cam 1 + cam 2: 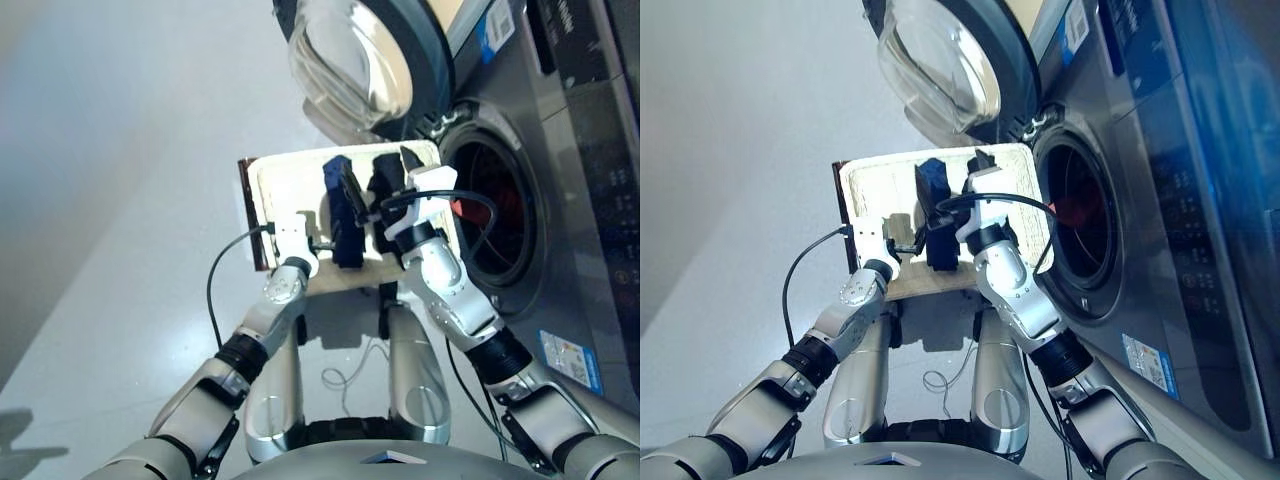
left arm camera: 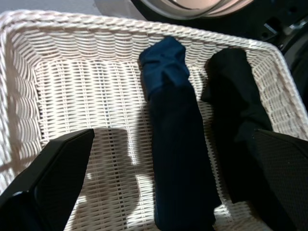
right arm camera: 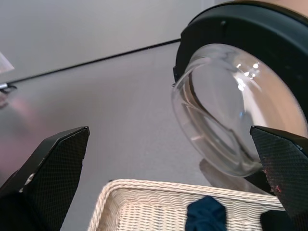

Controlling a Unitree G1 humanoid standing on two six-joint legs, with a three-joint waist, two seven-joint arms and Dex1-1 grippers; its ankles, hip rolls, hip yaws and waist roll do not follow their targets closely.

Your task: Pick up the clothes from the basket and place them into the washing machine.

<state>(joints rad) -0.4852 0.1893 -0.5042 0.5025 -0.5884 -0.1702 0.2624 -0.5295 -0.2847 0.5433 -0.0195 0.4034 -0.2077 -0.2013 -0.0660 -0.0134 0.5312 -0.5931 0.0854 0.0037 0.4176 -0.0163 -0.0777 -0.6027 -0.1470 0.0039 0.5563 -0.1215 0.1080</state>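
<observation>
Cream-white woven rectangular basket (image 2: 57, 72) holds a navy rolled garment (image 2: 175, 144) beside a black one (image 2: 236, 120); grey front-loading washing machine (image 1: 560, 200) stands open, something red (image 1: 468, 210) inside.

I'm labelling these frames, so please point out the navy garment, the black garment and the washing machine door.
navy garment (image 2: 175, 144), left wrist view, middle of the roll.
black garment (image 2: 236, 110), left wrist view, middle of the roll.
washing machine door (image 3: 226, 120), right wrist view, on the clear glass bowl.
</observation>
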